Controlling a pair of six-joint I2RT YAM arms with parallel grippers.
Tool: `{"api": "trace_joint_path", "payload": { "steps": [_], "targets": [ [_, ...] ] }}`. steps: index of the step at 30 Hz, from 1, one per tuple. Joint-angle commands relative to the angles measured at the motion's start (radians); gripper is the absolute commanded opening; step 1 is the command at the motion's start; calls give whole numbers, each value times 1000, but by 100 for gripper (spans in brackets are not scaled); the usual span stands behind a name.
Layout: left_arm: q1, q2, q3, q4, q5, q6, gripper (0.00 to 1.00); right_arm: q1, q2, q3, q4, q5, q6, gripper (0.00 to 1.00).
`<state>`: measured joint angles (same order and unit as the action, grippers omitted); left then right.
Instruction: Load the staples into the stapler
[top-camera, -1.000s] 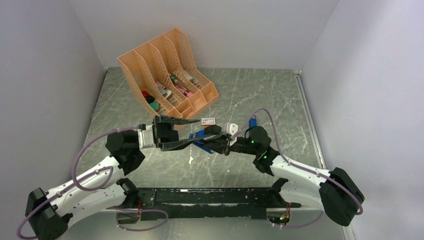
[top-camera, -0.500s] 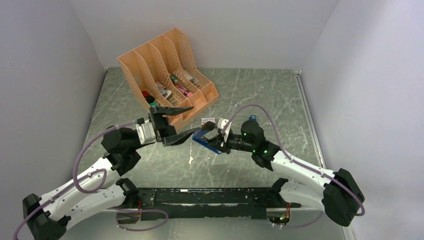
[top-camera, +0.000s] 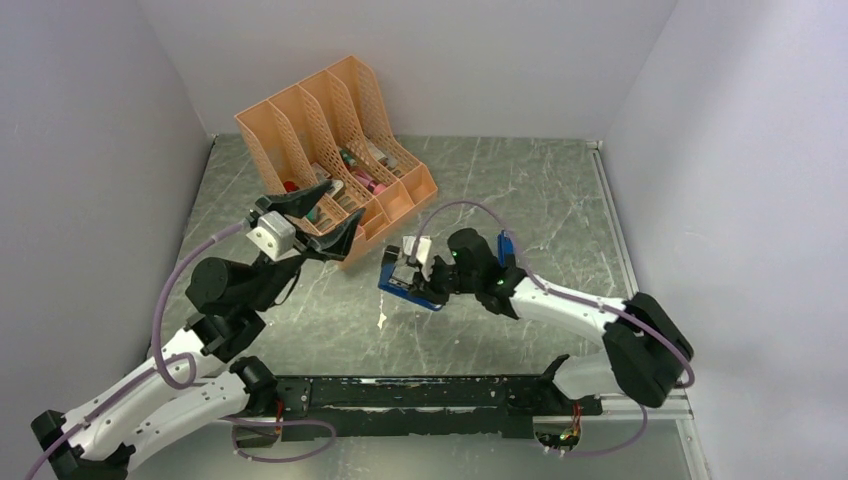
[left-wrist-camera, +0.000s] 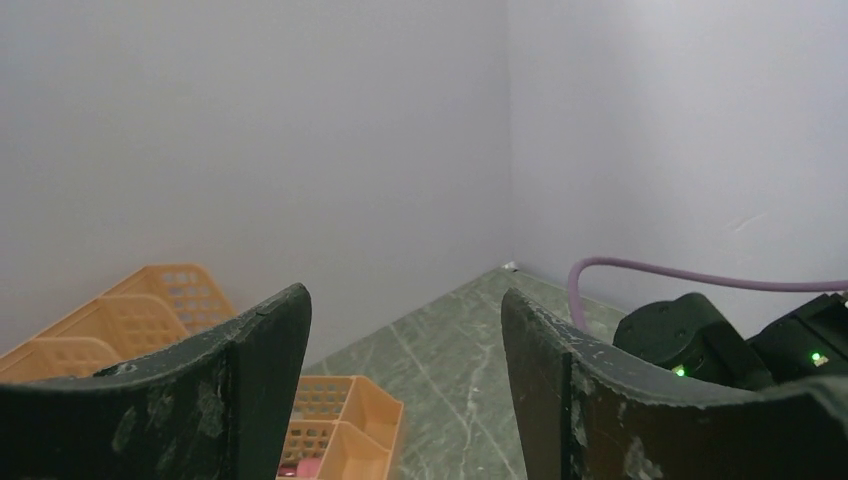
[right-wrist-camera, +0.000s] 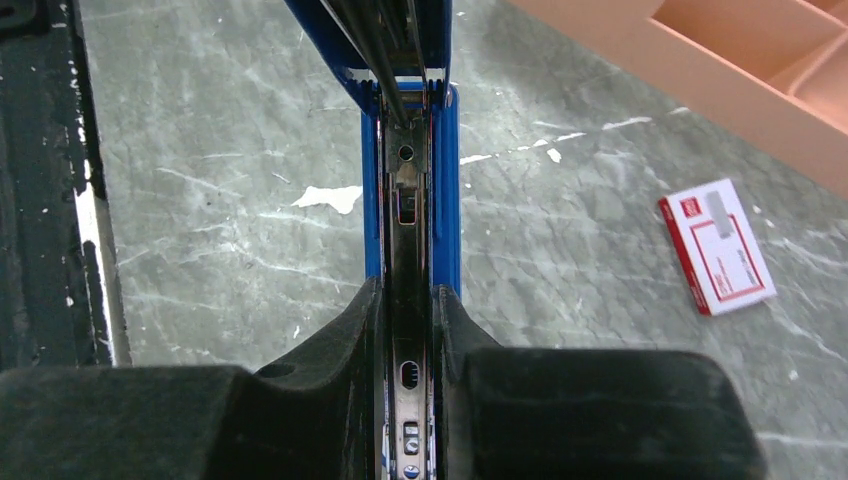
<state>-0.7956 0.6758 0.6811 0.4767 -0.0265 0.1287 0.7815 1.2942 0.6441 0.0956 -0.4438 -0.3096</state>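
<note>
Top external: the right end effector (top-camera: 405, 272) is clamped on the blue stapler (top-camera: 408, 291), holding it just above the counter (top-camera: 500, 190) near a white-and-red box (top-camera: 417, 243). The left end effector (top-camera: 343, 203) hangs raised beside the orange organiser (top-camera: 300, 130), well apart from the stapler.

Left wrist: its jaws are spread wide with nothing between them.

Right wrist: the fingers pinch the stapler's metal channel, and the top arm is swung up. Whether staples lie in the channel I cannot tell, and no loose strip shows in any view.

Loading seems to be the step in hand. If the channel is full, the next move is pressing the top down squarely; if not, the free end effector must fetch a strip.
</note>
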Motion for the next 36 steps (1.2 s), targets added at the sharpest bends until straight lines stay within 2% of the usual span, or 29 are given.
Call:
{"api": "trace_joint_path", "payload": {
  "steps": [1,17,36],
  "targets": [
    [-1,-16,25,-61,-108,11,73,32,94,98,36,-24,-63,0],
    [-2,-70,0,-131,-159,9,73,94,414,324,-52,-73,-167,0],
    [-2,-73,-6,-157,-176,1,73,126,560,452,-230,73,-126,0]
  ]
}}
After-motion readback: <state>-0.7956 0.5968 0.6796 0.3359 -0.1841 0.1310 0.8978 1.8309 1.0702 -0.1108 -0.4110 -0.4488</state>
